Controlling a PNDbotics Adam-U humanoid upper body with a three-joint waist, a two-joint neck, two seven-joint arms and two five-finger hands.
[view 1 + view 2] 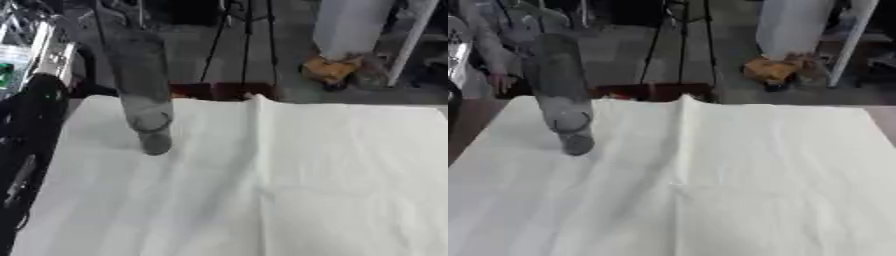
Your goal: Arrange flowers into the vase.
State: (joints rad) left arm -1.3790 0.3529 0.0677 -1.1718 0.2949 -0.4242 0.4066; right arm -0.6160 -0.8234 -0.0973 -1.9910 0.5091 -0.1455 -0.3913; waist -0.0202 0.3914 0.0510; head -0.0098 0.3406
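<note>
The vase (144,85) is a tall, narrow cylinder of clear, grey-tinted glass. It stands upright on the white cloth (289,185), on the cloth's left part and close to its far edge. From this high angle it appears to lean, its mouth reaching past the cloth's far edge toward the floor behind. Its round base (577,144) rests on the cloth, left of the raised crease running down the cloth's middle. Nothing can be made out inside the glass.
</note>
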